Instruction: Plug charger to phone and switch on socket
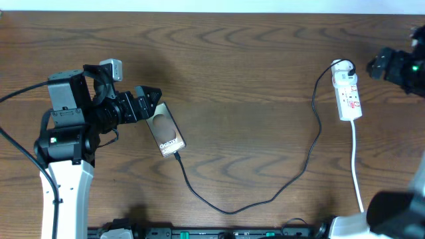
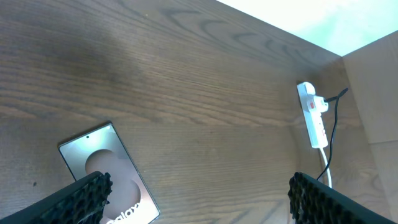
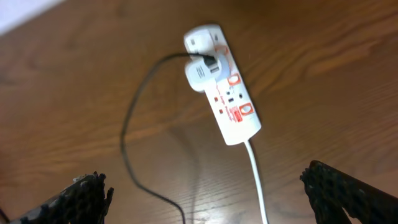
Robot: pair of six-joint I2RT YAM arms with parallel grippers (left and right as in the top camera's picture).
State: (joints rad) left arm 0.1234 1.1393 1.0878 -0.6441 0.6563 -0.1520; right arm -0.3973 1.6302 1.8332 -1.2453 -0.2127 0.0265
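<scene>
The phone lies flat on the wooden table at the left, its "Galaxy" lettering at the near end. It also shows in the left wrist view. The thin black charger cable runs from the phone's near end in a loop to a white adapter on the socket. The socket, a white power strip with red marks, also shows in the right wrist view and the left wrist view. My left gripper is open, just behind the phone's far end. My right gripper is open to the right of the socket.
The socket's white cord runs toward the table's near edge. The right arm sits at the far right edge. The table's far edge meets a pale wall.
</scene>
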